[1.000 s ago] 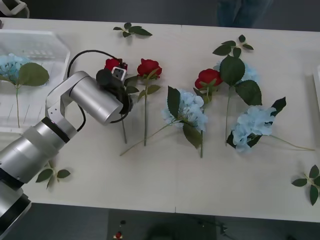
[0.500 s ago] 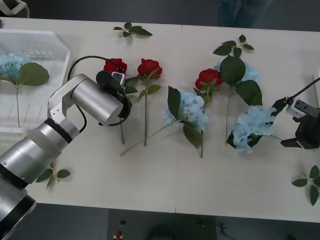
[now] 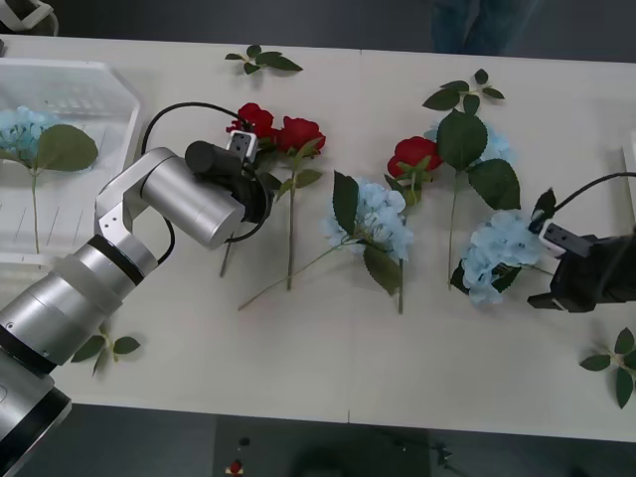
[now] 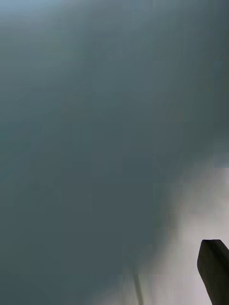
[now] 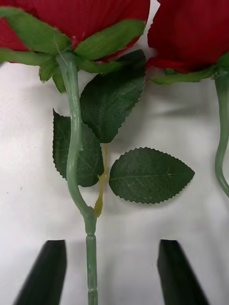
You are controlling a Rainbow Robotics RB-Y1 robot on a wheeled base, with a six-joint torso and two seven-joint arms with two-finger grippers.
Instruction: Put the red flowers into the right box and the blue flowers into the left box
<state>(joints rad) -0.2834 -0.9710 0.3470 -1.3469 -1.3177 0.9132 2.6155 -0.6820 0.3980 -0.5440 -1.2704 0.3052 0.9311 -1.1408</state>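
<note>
While the left pincer [image 5: 112, 271] hangs released over the far-left part of the surface [image 3: 328, 358], its two black fingers [image 5: 45, 269] straddle the green stem of the leftmost red rose [image 3: 255, 119], which lies flat beside a second red rose [image 3: 297, 133], the two blooms touching or nearly so. A third red rose [image 3: 414, 155] lies toward the middle of the far half. The blue flowers are spread across the middle and right of the surface: one cluster [image 3: 376, 217] at the centre, one [image 3: 494, 145] nearer the far edge partly under large leaves, and one [image 3: 500, 248] near the right edge; a further blue stem [image 3: 22, 131] already rests in the left box [image 3: 109, 91] at the far-left corner. The right pincer [image 3: 556, 283] sits low just beside the rightmost blue cluster, and it is released. The step in hand appears to be grasping the leftmost rose by its stem. To do it well, the fingers should likely descend squarely so the stem is centred between them, below the three leaves, and close only on that stem, clear of the neighbouring rose; a firm grip on so thin a stem probably matters, since it may slip or pivot on lifting. The right box's pale edge [image 3: 630, 159] shows at the right edge.
</note>
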